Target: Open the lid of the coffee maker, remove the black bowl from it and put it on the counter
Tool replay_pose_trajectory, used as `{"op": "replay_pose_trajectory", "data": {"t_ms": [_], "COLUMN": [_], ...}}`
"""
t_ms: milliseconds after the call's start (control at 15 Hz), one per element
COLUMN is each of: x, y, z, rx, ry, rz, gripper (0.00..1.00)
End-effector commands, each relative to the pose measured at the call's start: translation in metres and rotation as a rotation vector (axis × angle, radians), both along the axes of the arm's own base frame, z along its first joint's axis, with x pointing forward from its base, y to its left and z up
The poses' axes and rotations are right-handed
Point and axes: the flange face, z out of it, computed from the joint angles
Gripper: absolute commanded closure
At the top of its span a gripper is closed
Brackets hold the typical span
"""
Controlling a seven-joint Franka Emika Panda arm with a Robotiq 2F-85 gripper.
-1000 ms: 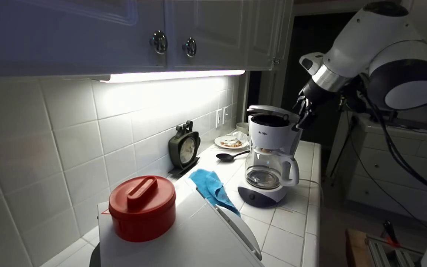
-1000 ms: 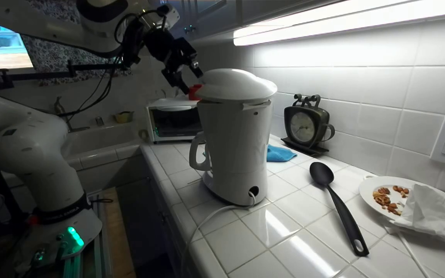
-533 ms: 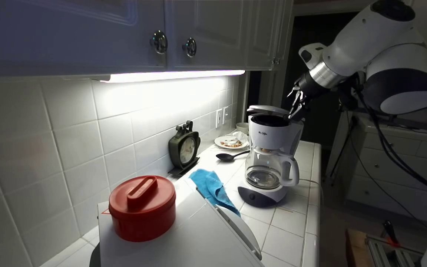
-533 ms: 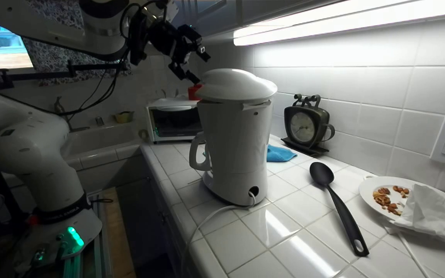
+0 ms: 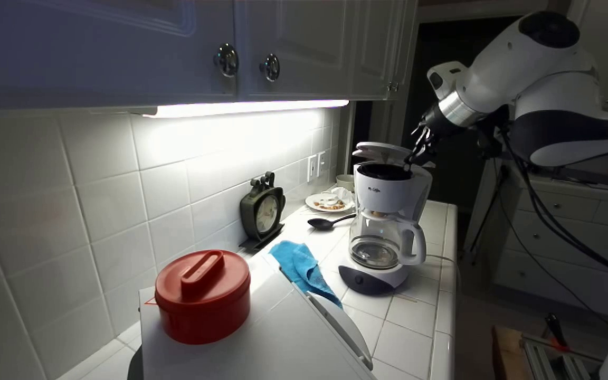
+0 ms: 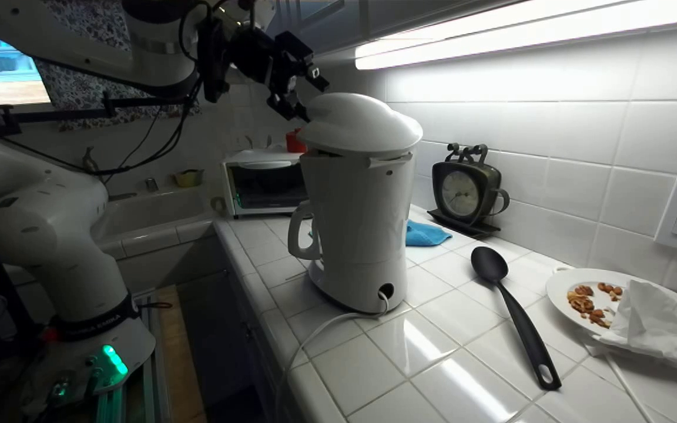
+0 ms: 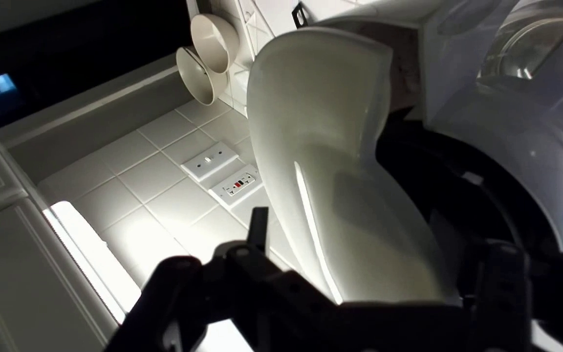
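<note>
The lid [image 6: 362,121] now tilts higher than a second ago, with a wider gap beneath it. The gripper [image 6: 314,101] is also higher and reaches farther in over the coffee maker [image 6: 362,223].

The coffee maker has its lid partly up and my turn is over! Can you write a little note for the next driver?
Gripper: open, nothing clasped. One finger is right by the edge of the lid; I can't tell for sure if it touches.
Lid: tilted up, only partway open.
Black bowl: down inside the top of the coffee maker, which stands on the counter.
Done: lid lifted partway.
Left: open the lid the rest of the way, take out the bowl, put it on the counter.
</note>
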Motion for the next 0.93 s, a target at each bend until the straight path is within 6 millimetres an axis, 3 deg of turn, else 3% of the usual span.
{"op": "replay_pose_trajectory", "data": {"t_ms": [0, 467, 867], "x": [0.000, -0.018, -0.042], "y": [-0.011, -0.035, -0.066], "z": [0.004, 0.026, 0.042], "rx": [-0.017, -0.002, 0.046], "ry": [-0.031, -0.090, -0.145], "rz": [-0.036, -0.143, -0.274], "gripper": [0.49, 0.95, 0.93]}}
